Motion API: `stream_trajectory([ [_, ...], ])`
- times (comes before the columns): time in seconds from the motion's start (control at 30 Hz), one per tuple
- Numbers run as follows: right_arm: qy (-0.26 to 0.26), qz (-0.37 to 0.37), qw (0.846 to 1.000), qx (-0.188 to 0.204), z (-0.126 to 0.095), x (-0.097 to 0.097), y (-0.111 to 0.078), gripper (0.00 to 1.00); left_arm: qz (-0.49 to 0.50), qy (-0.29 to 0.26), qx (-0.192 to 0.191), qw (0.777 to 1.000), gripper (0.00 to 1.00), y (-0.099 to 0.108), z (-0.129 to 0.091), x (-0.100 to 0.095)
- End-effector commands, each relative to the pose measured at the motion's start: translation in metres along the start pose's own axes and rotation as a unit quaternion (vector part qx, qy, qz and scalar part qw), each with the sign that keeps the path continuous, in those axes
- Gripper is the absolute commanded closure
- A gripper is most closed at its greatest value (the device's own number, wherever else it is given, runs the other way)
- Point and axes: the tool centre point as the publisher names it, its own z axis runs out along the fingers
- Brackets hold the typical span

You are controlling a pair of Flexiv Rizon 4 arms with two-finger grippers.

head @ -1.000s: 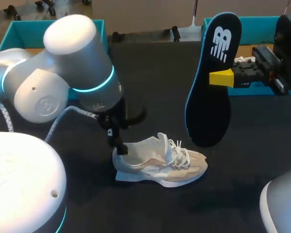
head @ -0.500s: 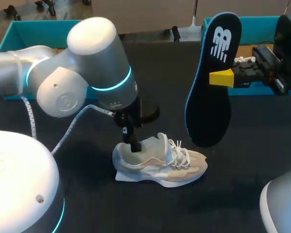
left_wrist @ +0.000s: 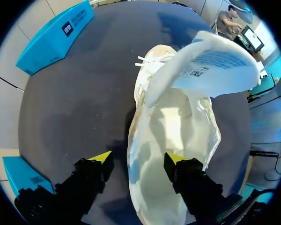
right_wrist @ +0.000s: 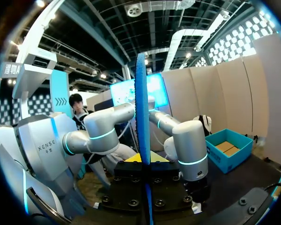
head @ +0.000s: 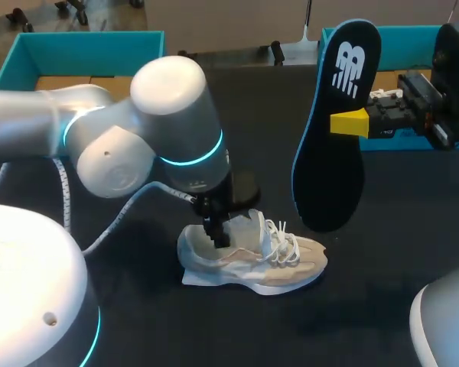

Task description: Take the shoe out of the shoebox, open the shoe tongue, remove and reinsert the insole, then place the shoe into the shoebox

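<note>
One insole (head: 327, 164), long axis upright, clamped in right hand (head: 350, 122) at the toe end of shoe (head: 252, 256); open left hand (head: 216, 228) straddles its heel collar

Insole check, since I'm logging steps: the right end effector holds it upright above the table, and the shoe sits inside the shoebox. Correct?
Not the last part: the head view shows the shoe standing on the black table instead. The right end effector does hold the insole upright above the table.
</note>
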Motion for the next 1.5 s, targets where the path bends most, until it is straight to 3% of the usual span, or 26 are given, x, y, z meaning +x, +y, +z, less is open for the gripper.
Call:
stream_trajectory([
  [0.03, 0.001, 0.001, 1.0, 0.002, 0.002, -0.002, 0.002, 1.0, 0.0, -0.002, -0.005, 1.0, 0.51, -0.005, 0.005, 0.0],
  [0.2, 0.001, 0.001, 1.0, 0.002, 0.002, -0.002, 0.002, 1.0, -0.001, -0.003, -0.012, 1.0, 0.65, -0.006, 0.007, 0.0],
  [0.43, 0.001, 0.001, 1.0, 0.002, 0.002, -0.002, 0.002, 1.0, -0.001, 0.001, -0.02, 1.0, 0.72, -0.006, 0.011, 0.0],
  [0.5, 0.001, 0.001, 1.0, 0.002, 0.002, -0.002, 0.002, 1.0, -0.001, 0.001, -0.021, 1.0, 0.82, -0.006, 0.011, 0.0],
  [0.6, 0.001, 0.001, 1.0, 0.002, 0.002, -0.002, 0.002, 1.0, 0.0, 0.003, -0.022, 1.0, 0.78, -0.006, 0.012, 0.001],
  [0.67, 0.001, 0.001, 1.0, 0.002, 0.002, -0.002, 0.002, 1.0, 0.001, 0.004, -0.022, 1.0, 0.62, -0.006, 0.012, 0.001],
  [0.73, 0.001, 0.001, 1.0, 0.002, 0.002, -0.002, 0.002, 1.0, 0.001, 0.004, -0.022, 1.0, 0.55, -0.006, 0.012, 0.001],
  [0.87, 0.001, 0.001, 1.0, 0.002, 0.002, -0.002, 0.002, 1.0, -0.002, 0.003, -0.024, 1.0, 0.54, -0.006, 0.015, 0.0],
  [1.07, 0.001, 0.001, 1.0, 0.002, 0.002, -0.002, 0.002, 1.0, -0.006, 0.005, -0.031, 0.999, 0.71, -0.007, 0.02, -0.004],
  [1.13, 0.001, 0.001, 1.0, 0.002, 0.002, -0.002, 0.002, 1.0, -0.008, 0.007, -0.033, 0.999, 0.96, -0.006, 0.022, -0.005],
  [1.17, 0.001, 0.001, 1.0, 0.002, 0.002, -0.002, 0.002, 1.0, -0.009, 0.008, -0.033, 0.999, 1.0, -0.006, 0.023, -0.005],
  [1.5, 0.001, 0.001, 1.0, 0.002, 0.002, -0.002, 0.002, 1.0, 0.018, -0.003, -0.022, 1.0, 1.0, -0.003, 0.008, -0.002],
])
